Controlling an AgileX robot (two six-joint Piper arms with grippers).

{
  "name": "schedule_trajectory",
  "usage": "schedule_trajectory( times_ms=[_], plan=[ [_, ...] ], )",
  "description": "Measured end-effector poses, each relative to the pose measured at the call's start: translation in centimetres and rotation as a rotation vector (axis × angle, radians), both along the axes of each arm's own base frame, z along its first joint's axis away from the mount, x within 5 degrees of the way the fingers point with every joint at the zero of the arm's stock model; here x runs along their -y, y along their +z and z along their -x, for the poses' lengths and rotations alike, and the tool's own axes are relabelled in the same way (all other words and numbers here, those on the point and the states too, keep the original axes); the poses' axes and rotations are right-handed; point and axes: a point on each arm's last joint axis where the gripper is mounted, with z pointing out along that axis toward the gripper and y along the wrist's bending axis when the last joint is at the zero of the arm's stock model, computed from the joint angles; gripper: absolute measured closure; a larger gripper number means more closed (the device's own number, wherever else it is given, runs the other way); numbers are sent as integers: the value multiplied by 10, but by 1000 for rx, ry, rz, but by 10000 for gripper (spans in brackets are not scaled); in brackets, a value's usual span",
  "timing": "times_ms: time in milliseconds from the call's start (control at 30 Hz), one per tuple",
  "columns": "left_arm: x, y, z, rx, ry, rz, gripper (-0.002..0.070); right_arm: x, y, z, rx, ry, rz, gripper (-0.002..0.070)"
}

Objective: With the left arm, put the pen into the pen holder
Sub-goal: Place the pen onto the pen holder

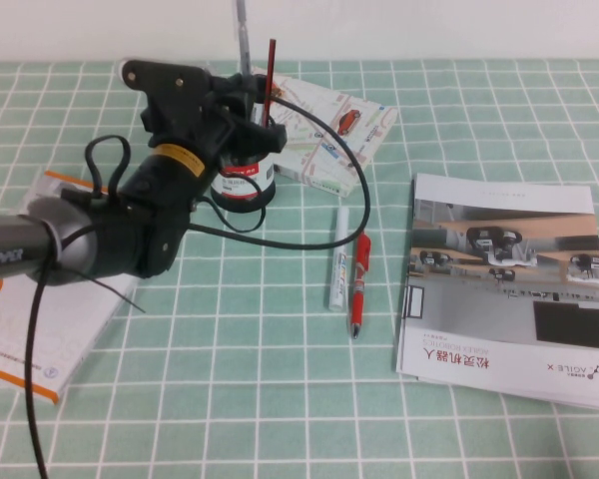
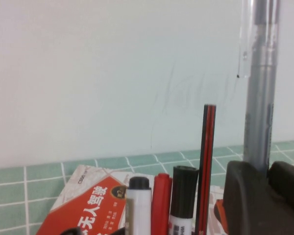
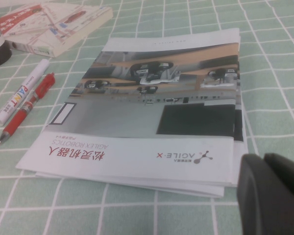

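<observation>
Over the far-left part of the green-checked tabletop, my left arm reaches in from the left edge, carrying its load above the pen holder. A grey booklet lies flat to the right, a patterned box sits behind the holder, and an orange-edged book rests under my forearm near the left edge. My left claw is clamped on the pen, holding the slim grey barrel upright, its upper end rising well above the holder. The holder already bristles with a thin red-and-black pencil and several capped markers. Between holder and booklet, a white marker and a red pen lie side by side, touching or nearly so. I judge this the lowering step: the pen must sink straight down among those stems before I let go. My right claw hangs low over the near-right tabletop beside the booklet's corner; it is fully shut and empty.
</observation>
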Motion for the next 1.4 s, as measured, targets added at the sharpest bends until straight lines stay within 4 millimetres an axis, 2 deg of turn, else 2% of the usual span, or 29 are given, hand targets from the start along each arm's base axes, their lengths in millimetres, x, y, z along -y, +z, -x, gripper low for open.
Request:
schedule_trajectory(
  times_ms=[367, 867, 967, 1167, 1267, 1400],
  plan=[
    [3, -24, -5, -46, -7, -29, 637, 0, 0, 0, 0, 0, 0, 696],
    [5, -24, -4, -23, -28, -78, 631, 0, 0, 0, 0, 0, 0, 696],
    [5, -25, -4, -26, -33, -87, 587, 0, 0, 0, 0, 0, 0, 696],
    [5, -25, -4, -28, -35, -96, 404, 0, 0, 0, 0, 0, 0, 696],
    [5, -24, -4, -25, -34, -115, 371, 0, 0, 0, 0, 0, 0, 696],
    [2, -2, 2, -23, -33, -181, 370, 0, 0, 0, 0, 0, 0, 696]
  ],
)
